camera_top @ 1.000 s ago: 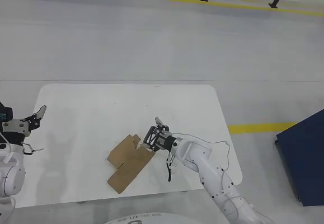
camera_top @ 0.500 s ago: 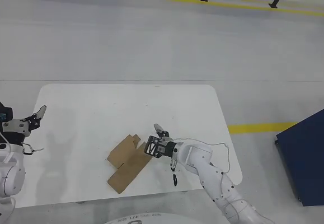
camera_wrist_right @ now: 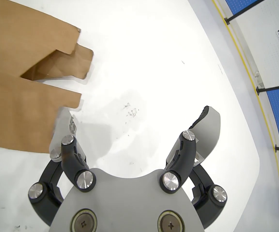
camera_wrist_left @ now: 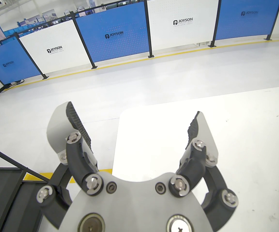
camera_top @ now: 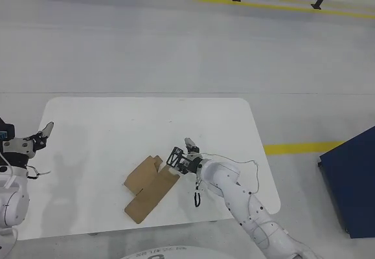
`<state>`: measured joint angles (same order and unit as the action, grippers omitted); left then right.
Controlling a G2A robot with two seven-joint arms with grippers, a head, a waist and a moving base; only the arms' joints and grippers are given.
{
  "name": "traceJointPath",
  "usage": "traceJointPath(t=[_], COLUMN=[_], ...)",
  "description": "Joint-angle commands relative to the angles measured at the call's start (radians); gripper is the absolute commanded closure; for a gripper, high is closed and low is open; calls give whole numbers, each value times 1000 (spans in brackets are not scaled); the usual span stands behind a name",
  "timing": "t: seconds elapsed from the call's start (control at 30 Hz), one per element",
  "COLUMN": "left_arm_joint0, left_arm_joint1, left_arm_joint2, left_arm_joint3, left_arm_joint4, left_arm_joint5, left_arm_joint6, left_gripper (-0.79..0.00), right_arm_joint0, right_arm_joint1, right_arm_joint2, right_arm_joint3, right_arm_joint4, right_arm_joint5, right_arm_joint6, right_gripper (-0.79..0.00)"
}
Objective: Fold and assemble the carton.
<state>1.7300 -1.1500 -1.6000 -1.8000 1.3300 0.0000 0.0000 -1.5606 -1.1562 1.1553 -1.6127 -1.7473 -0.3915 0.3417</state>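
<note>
Carton [camera_top: 149,188] is lying flat on the desk [camera_top: 109,123], its edge touching one of the right gripper's [camera_wrist_right: 137,119] spread fingers [camera_wrist_right: 62,129], likely awaiting an opening pinch; left gripper [camera_wrist_left: 134,124] is hanging spread, well apart.

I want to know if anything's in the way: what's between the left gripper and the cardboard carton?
Nothing is in the way. The top view shows bare white table between the left gripper and the flat carton.
</note>
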Motion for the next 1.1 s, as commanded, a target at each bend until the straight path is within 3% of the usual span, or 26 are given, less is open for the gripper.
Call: traceJointPath(t=[0.0,0.63,1.07], left_arm_joint0=[0,0,0], left_arm_joint1=[0,0,0], left_arm_joint2=[0,0,0], left_arm_joint3=[0,0,0], left_arm_joint4=[0,0,0], left_arm_joint5=[0,0,0], left_arm_joint6=[0,0,0], left_gripper=[-785,-785,-785], right_arm_joint0=[27,108,81], right_arm_joint1=[-7,-47,-60], right_arm_joint2=[-33,-228,-265], right_arm_joint3=[24,54,11], right_arm_joint4=[3,-51,10], right_arm_joint5=[-2,-3,21], right_arm_joint6=[28,77,157], right_gripper=[-785,-785,-785])
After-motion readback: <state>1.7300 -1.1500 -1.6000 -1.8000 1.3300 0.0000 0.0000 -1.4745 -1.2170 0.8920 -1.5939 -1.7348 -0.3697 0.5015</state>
